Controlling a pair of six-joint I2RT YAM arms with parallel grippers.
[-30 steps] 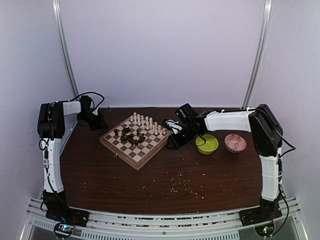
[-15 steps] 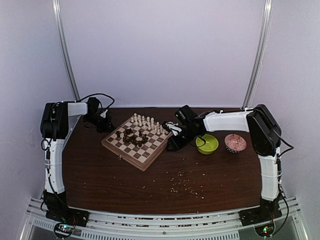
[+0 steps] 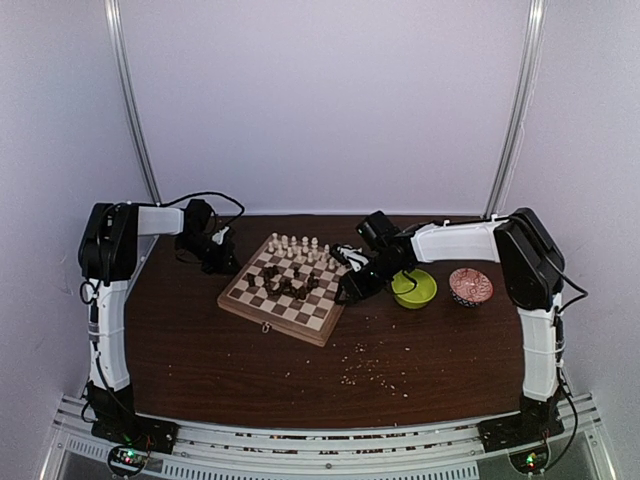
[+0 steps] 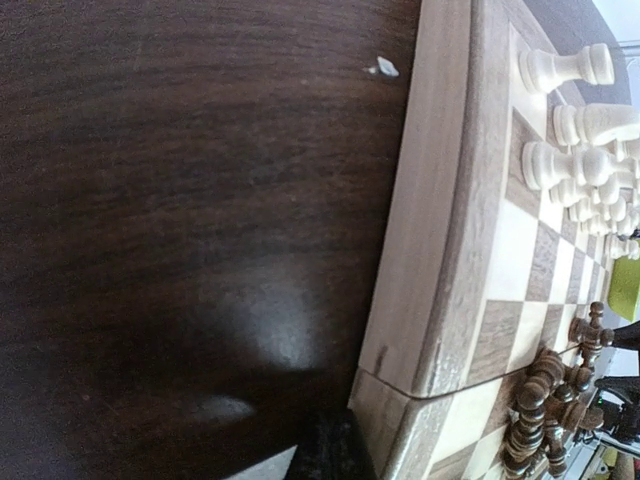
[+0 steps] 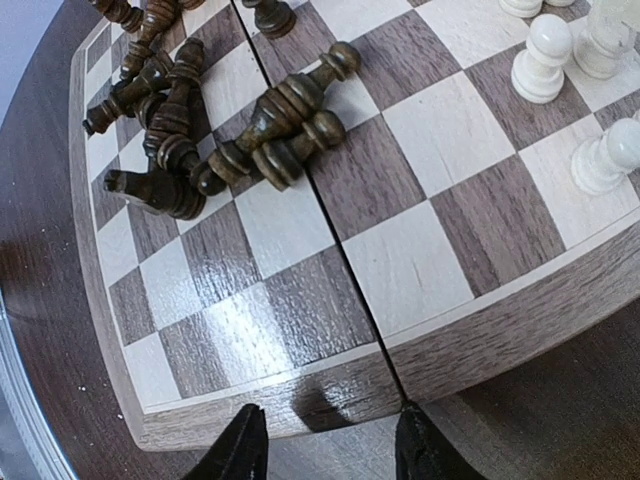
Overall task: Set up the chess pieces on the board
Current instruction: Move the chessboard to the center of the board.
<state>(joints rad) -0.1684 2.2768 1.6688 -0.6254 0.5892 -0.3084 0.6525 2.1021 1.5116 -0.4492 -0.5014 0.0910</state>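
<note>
The board (image 4: pixel 440 200) lies on the dark table (image 4: pixel 180 200); cream pieces (image 4: pixel 560 165) stand on it; brown pieces (image 4: pixel 540 400) lie heaped.

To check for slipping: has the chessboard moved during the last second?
Yes. The board slid right, closer to the lime-green bowl, and turned a little.

We can read no text, label, brand, number or sign in any view. The board (image 3: pixel 285 290) shows us only its checks and plain tan rim. The small circuit boards (image 3: pixel 125 460) at the arm bases, nearer the camera than the board, are too small for us to make out any marking.
</note>
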